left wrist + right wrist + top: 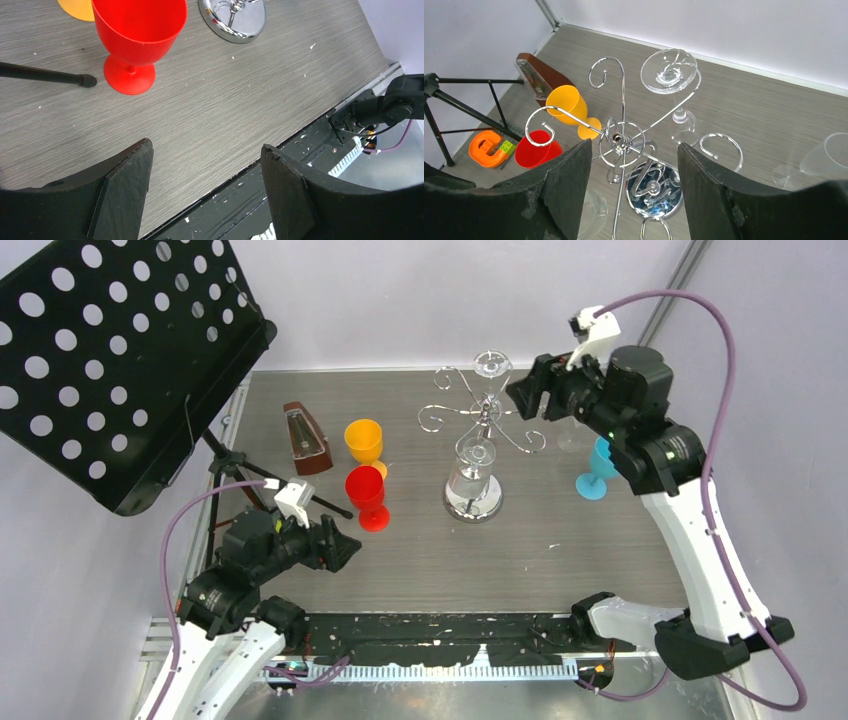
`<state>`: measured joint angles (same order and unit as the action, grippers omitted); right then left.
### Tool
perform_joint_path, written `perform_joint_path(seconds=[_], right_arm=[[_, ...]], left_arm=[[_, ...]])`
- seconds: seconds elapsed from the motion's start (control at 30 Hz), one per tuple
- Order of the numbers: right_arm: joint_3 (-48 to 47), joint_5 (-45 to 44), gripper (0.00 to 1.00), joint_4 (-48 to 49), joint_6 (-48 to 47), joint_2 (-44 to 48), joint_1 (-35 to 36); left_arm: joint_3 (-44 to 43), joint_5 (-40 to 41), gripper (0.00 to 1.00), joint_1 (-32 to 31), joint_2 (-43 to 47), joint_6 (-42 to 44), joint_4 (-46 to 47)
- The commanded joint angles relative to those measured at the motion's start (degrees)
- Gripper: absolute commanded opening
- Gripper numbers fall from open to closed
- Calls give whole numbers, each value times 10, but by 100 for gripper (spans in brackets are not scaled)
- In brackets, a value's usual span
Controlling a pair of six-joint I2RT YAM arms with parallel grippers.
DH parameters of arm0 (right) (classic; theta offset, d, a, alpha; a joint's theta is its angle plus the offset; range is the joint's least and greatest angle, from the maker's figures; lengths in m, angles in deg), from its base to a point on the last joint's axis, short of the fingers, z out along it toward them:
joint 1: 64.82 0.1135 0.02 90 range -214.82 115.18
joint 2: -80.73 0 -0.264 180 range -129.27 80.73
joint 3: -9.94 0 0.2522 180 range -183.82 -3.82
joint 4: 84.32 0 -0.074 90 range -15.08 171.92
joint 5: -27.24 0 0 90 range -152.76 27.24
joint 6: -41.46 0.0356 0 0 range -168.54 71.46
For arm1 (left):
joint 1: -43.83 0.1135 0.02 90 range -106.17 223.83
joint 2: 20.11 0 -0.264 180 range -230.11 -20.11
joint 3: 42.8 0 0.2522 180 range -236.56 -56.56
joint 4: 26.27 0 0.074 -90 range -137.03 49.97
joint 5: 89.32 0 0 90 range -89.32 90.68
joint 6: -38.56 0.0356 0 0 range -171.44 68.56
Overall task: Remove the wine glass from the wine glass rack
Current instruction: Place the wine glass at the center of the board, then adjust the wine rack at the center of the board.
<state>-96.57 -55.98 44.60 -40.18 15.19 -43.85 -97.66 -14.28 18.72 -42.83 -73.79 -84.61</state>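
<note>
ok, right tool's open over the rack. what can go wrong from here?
1. The right tool hangs over the wine glass rack; a finger could snag a scroll arm and tip it.
2. The wine glass hangs with its foot in a curl; lifting instead of sliding it out may drag the rack.
3. The blue glass stands next to the right arm; a swing could knock it.

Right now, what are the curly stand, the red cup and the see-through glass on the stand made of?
The stand looks like shiny chrome metal wire: its round base reflects like a mirror. The red cup seems to be plastic: solid colour, soft sheen, a faint seam line. The wine glass is clear, either glass or maybe clear plastic; you can see straight through it.
</note>
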Motion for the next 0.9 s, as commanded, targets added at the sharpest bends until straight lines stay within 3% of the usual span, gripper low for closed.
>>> perform_joint_path(seconds=[0.0, 0.57, 0.87], right_arm=[[-35, 8, 70, 7, -36, -35, 18], [-2, -38, 70, 47, -32, -92, 92], [16, -129, 59, 68, -37, -102, 124]], left_arm=[[2, 5, 77, 2, -12, -4, 24], [3, 10, 77, 2, -30, -7, 22], [4, 8, 77, 2, -31, -7, 22]])
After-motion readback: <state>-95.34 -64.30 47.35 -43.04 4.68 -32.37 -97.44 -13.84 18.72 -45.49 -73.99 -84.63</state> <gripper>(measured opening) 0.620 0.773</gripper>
